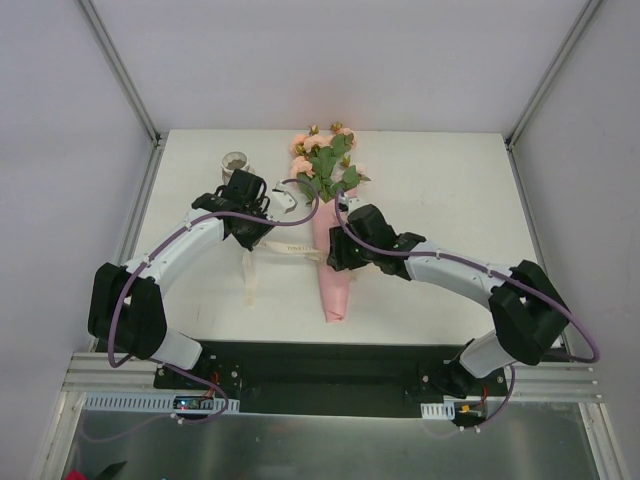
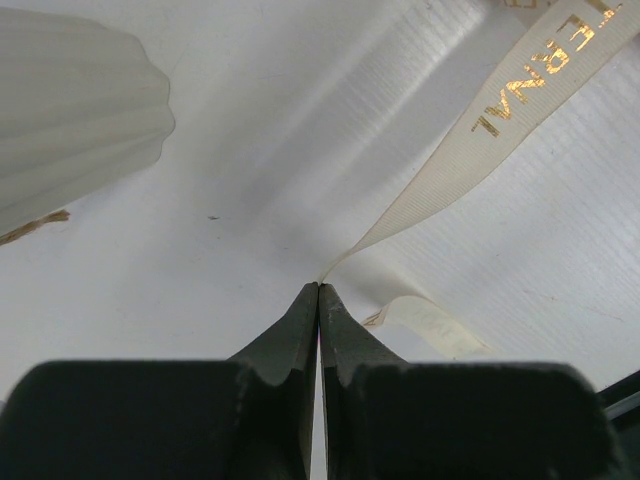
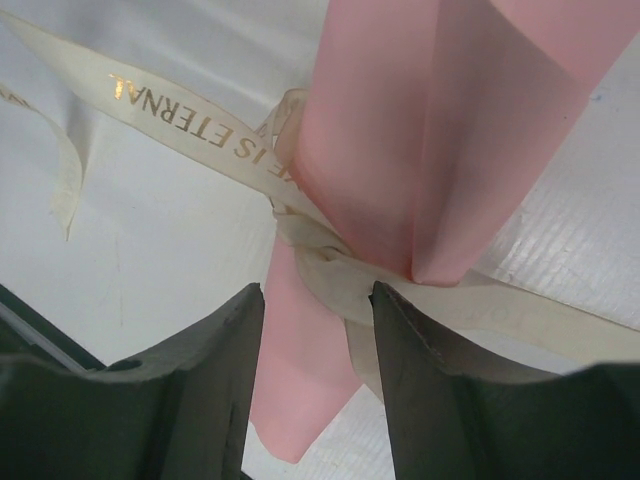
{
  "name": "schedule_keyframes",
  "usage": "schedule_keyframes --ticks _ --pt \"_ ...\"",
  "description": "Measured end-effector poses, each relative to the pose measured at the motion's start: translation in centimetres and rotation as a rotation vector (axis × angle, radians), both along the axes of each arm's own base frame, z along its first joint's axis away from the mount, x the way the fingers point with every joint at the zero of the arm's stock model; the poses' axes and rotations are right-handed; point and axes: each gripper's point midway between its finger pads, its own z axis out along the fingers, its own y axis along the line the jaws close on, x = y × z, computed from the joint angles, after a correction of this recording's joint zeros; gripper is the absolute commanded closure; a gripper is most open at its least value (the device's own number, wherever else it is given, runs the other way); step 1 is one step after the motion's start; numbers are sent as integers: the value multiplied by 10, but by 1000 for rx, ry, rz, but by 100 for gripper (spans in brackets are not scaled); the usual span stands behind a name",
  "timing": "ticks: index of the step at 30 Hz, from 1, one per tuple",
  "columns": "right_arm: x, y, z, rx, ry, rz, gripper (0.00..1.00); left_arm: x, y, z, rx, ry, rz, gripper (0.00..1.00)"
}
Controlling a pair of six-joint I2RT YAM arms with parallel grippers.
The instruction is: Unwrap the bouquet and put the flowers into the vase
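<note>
Top external view: the vase (image 1: 234, 160) stands upright toward the far left of the white bench (image 1: 450, 200); what its mouth holds is too small to tell. The bouquet (image 1: 334, 270) lies flat near the middle of the bench with its pointed tip toward the arms. The flowers (image 1: 325, 160) are all in its pink paper cone, with blooms and green leaves spilling out at the far end, near the vase but apart from it. A cream ribbon (image 1: 288, 246) is knotted round the cone about halfway along. One tail runs left across the bench and another trails toward the near edge.

In the left wrist view the left pincer (image 2: 318, 295) is fully closed, its tips nipping partway along a ribbon tail that rises taut to the upper right, gold lettering showing. The ribbed side of the vase fills the upper left corner, clear of the fingers, and a thin brown strand lies beside it.

In the right wrist view the right pincer (image 3: 316, 295) is partly open, its jaws over the cone at the knot. The paper and the ribbon knot show beneath the gap. Whether the pads press on the paper I cannot tell.
</note>
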Motion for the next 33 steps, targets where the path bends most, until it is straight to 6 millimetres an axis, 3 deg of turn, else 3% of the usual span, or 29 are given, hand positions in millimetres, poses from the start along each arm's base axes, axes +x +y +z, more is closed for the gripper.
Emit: schedule_keyframes --ticks 3,9,12,13,15,24,28,33 --pt "1 -1 -6 -18 5 -4 63 0 0 0 1 0 0 100" --pt "5 -4 -15 -49 3 -20 71 0 0 0 2 -1 1 100" --pt "6 -5 -16 -56 -1 -25 82 0 1 0 4 -1 2 100" --pt "7 -6 -16 -58 -2 -26 91 0 1 0 6 -1 3 100" --pt "8 -6 -16 -60 -5 -32 99 0 1 0 7 -2 4 100" --pt "15 -12 -10 -72 -43 -67 99 1 4 -1 19 -5 10 100" --pt "20 -17 10 -51 -98 -98 99 -1 7 -2 29 -5 14 100" --pt "27 -37 43 -7 -180 -165 99 -2 23 0 67 -16 53 100"
